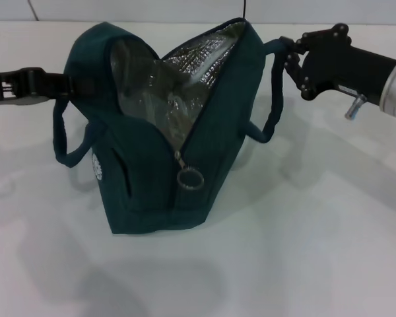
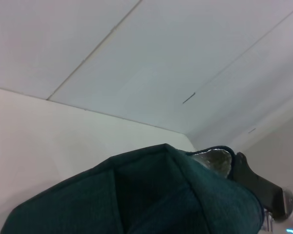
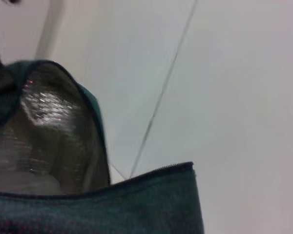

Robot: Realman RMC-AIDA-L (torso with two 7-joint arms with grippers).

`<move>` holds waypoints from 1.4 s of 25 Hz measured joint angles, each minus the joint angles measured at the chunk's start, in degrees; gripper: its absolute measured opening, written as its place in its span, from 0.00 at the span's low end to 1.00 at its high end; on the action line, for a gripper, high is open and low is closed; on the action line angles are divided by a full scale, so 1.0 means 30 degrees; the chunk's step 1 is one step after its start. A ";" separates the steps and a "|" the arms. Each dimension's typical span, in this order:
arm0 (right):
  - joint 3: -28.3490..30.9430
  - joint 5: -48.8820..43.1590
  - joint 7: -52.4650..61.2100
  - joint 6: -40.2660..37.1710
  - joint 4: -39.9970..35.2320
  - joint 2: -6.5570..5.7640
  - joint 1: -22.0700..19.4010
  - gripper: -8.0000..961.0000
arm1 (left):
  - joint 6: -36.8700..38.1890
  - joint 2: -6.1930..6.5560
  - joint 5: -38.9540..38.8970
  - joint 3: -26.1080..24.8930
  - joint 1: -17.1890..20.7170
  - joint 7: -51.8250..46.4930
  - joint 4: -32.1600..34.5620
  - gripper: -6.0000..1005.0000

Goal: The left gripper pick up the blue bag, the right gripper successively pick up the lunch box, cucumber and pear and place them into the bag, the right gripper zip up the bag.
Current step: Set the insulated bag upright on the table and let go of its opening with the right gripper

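Claws first: my right gripper (image 1: pixel 292 58) sits at the far right side of the blue bag (image 1: pixel 152 178), its black fingers pressed in where the right loop handle (image 1: pixel 274 99) meets the bag's top edge; it looks closed on that strap or the fabric there, though I cannot tell for certain from the head view. My left gripper (image 1: pixel 69 84) reaches in from the left, level with the bag's upper left shoulder and touching the fabric, apparently pinching it; how far its fingers are apart I cannot tell. Between the two, the bag stands upright on the white table (image 1: pixel 317 251), mouth spread wide, zipper undone down to the metal ring pull (image 1: pixel 191 178) hanging low on the near face. Silver foil lining (image 1: pixel 185 86) shows crumpled inside; in the right wrist view the lining (image 3: pixel 44 126) fills only the left part of the frame behind the zippered rim. Something pale and greenish lies down in the lining, too dim to name. No lunch box, cucumber or pear on the table that I can see, so I judge the loading likely done and the zip-up at hand. To do it well I would keep the left hold steady and taut, free the right claw from the handle, come down to the ring pull, and draw it up along the track without letting the sides sag. Dark teal fabric, a small white round logo (image 1: pixel 97 167) low on the left side.
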 joint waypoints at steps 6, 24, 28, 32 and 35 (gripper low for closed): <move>0.0010 -0.1072 0.0032 -0.1768 -0.2089 -0.0066 -0.1364 0.08 | 0.0519 -0.0330 -0.0216 0.0152 -0.0148 0.0011 -0.0069 0.05; 0.3395 -0.2942 0.1808 -0.5641 -0.3813 -0.0152 -0.3241 0.07 | -0.0891 -0.1876 -0.3758 0.6131 -0.1208 0.0713 -0.1303 0.05; 0.4182 -0.3023 0.2063 -0.6325 -0.3811 -0.0151 -0.3328 0.08 | -0.1641 -0.1871 -0.3800 0.6572 -0.1509 0.1111 -0.2199 0.05; 0.4350 -0.3159 0.2091 -0.6384 -0.3874 -0.0150 -0.3325 0.08 | -0.2343 -0.1813 -0.3822 0.6558 -0.1826 0.1869 -0.3445 0.05; 0.4435 -0.3265 0.2115 -0.6323 -0.3812 -0.0150 -0.3207 0.09 | -0.2775 -0.1807 -0.3762 0.6574 -0.1995 0.2289 -0.3854 0.05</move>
